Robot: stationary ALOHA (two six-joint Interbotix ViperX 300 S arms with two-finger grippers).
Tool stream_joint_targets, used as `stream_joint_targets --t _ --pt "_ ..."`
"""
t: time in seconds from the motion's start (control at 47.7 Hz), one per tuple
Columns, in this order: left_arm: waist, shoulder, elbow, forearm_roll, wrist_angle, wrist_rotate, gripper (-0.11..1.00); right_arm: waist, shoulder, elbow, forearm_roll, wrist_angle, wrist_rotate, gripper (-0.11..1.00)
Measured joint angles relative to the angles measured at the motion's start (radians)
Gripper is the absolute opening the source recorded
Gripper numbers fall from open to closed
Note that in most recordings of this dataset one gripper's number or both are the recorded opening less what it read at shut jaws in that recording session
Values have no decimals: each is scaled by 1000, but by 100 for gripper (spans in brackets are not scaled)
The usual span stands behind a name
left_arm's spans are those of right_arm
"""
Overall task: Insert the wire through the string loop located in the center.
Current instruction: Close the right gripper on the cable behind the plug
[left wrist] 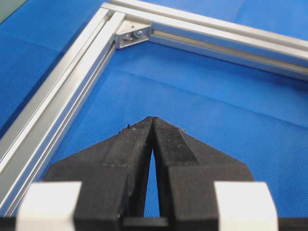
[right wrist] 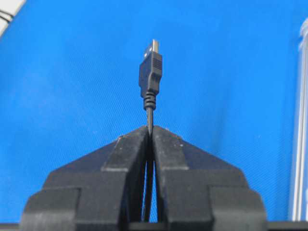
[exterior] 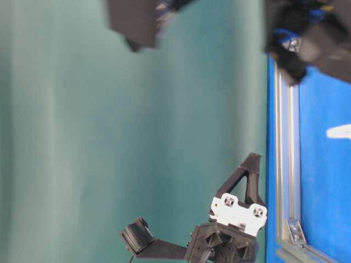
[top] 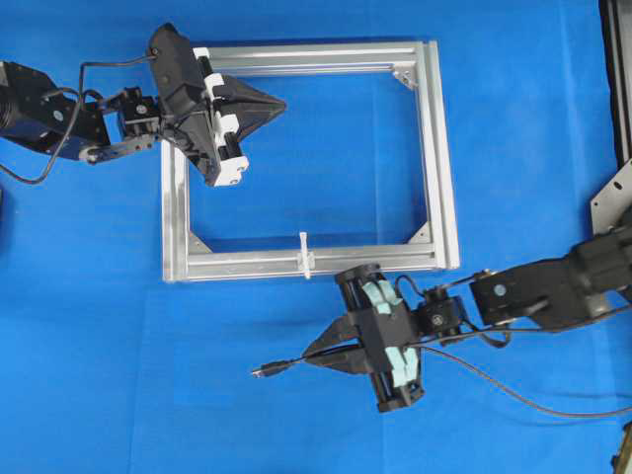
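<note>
The right gripper point(top: 321, 354), jaws clamped on the thin black wire point(top: 296, 365) just behind its plug, sits just below the small white string loop point(top: 305, 254), plug pointing left along the silver frame point(top: 439, 148).

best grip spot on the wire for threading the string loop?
On the thin cord just behind the plug, as the right claw grips the wire now: the stiff plug juts straight past the fingertips. Approach the string loop from the side outside the frame.
</note>
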Motion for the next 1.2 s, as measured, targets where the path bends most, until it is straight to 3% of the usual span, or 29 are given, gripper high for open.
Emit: stream_joint_targets --t 0.315,1.195 --pt "0 0 0 0 0 0 0 0 -86 2 0 72 -9 0" --pt "0 0 0 0 0 0 0 0 -94 0 -2 80 -21 0"
